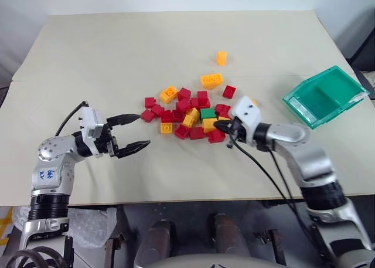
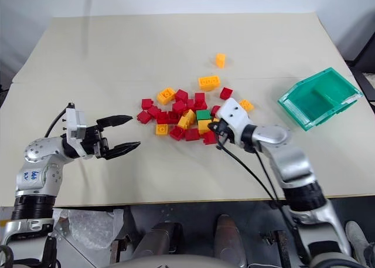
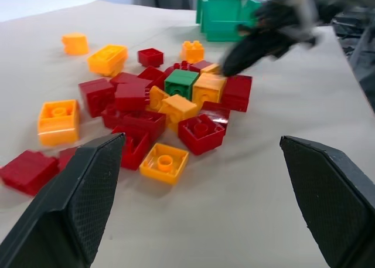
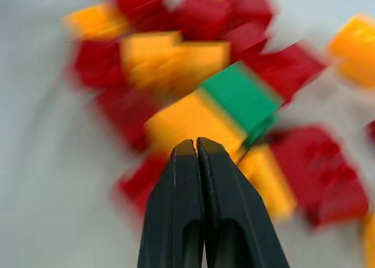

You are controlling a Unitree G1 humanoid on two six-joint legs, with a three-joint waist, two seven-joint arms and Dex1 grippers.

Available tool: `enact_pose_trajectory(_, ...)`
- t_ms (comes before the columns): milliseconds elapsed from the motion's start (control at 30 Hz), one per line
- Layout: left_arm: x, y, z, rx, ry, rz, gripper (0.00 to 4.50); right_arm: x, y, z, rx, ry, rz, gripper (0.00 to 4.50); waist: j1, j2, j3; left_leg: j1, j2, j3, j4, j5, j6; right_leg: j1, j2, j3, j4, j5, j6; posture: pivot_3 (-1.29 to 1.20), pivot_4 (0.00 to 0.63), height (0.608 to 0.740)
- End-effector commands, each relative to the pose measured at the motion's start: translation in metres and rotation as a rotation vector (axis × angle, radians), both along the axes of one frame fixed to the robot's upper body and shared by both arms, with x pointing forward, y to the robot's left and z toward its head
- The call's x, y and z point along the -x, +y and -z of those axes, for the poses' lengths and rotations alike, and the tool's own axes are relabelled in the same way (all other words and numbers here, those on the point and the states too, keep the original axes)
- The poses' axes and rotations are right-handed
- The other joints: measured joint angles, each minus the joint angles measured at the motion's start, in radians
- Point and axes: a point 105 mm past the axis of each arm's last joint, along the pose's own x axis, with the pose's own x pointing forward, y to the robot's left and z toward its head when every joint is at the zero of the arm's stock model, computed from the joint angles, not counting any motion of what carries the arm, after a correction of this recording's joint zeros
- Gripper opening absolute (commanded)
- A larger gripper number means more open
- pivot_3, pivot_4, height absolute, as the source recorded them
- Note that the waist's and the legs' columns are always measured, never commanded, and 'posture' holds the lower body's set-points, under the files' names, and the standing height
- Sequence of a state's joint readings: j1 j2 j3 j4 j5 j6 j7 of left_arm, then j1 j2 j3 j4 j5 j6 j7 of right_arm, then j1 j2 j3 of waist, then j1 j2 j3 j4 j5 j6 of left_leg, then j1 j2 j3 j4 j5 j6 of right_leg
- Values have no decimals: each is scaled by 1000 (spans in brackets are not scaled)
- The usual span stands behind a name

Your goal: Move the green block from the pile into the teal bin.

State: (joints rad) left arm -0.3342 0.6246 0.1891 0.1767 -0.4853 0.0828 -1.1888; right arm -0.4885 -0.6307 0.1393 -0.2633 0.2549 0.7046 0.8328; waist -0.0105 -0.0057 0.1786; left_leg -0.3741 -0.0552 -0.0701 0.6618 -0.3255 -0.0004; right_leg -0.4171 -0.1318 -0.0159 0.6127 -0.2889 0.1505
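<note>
Right tool (image 1: 218,125) closed (empty) beside green block (image 1: 207,112), left tool (image 1: 136,131) wide.

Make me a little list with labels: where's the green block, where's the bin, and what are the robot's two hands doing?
green block: sitting in the pile of red and yellow-orange bricks, near its right side, not held
teal bin: on the table to the right of the pile, tilted, no bricks visible inside
left gripper: fingers open, left of the pile, holding nothing
right gripper: fingers shut with nothing between them, tips at the pile's right edge just below the green block
stray bricks: a few yellow-orange and red ones beyond the pile
</note>
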Motion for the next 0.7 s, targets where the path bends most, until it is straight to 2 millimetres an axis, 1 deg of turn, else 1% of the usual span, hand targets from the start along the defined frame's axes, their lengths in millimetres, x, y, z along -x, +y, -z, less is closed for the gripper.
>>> enact_pose_trajectory(33, 2, 5, -8, 25, -23, -2, 4500, 6, -9, -42, -84, -84, -55, 72, -1, 0, 0, 0, 0, 0, 0, 0, 0, 0, 0, 0, -1, 0, 0, 0, 150, 740)
enact_pose_trajectory(67, 3, 5, -9, 37, -18, 5, 4500, 4, -15, -52, -95, -117, -64, 72, -1, 0, 0, 1, 1, 0, 0, 0, 0, 0, 1, 0, -2, 0, 0, 0, 150, 740)
enact_pose_trajectory(133, 3, 6, -9, 48, -14, 10, 4500, 6, -29, -53, -24, -129, -108, 72, 3, 0, 0, 1, 1, 1, 0, 0, 0, 0, 0, 0, -1, 0, 0, 0, 150, 740)
enact_pose_trajectory(167, 2, 6, -9, 48, -14, 10, 4500, 8, -34, -52, 0, -120, -134, 243, 7, 0, 0, 1, 1, 1, 0, 0, 0, 0, 0, 0, -2, 0, 0, 0, 150, 740)
enact_pose_trajectory(233, 1, 7, -9, 46, -14, 6, 4500, 6, -52, -54, 12, -109, -109, 672, 9, 0, 0, 1, 1, 1, 0, 0, 0, 1, 0, 0, -2, 0, 0, 0, 150, 740)
enact_pose_trajectory(267, 1, 7, -9, 47, -15, 4, 4500, 5, -62, -55, 23, -101, -88, 969, 10, 0, 0, 1, 1, 1, 0, 0, 0, 2, 0, -1, -2, 0, 0, 0, 150, 740)
enact_pose_trajectory(333, -1, 8, -10, 51, -20, 1, 4500, 2, -90, -60, 92, -107, -21, 1697, 11, -1, 0, 0, 0, 1, 0, -1, 0, 2, 0, -1, -2, 0, 1, 0, 150, 740)
enact_pose_trajectory(400, -2, 8, -10, 53, -24, 1, 4500, 1, -109, -65, 135, -112, 20, 2358, 12, 0, 1, -1, -1, 1, 1, -1, 1, 2, -1, -1, -2, 1, 2, 0, 150, 740)
enact_pose_trajectory(500, -2, 8, -10, 55, -27, 1, 4500, 1, -121, -69, 156, -115, 50, 3347, 10, 0, 1, -1, 0, 1, 1, -1, 2, 2, -1, -1, -3, 1, 2, 0, 150, 740)
enact_pose_trajectory(600, -3, 8, -10, 55, -28, 2, 4500, 2, -126, -71, 166, -116, 64, 4343, 4, 0, 1, 0, 1, 2, 0, -2, 1, 2, 0, -1, -3, 1, 2, 0, 150, 740)
enact_pose_trajectory(633, -3, 8, -10, 55, -29, 2, 4500, 4, -127, -71, 171, -113, 67, 4467, 4, 0, 1, 0, 1, 2, 0, -2, 1, 2, 0, -1, -3, 1, 2, 0, 150, 740)
enact_pose_trajectory(700, -4, 8, -10, 56, -31, 2, 4500, 7, -125, -70, 178, -102, 64, 4467, 8, 0, 1, 0, 2, 2, 1, -2, 1, 2, 0, -1, -3, 1, 2, 0, 150, 740)
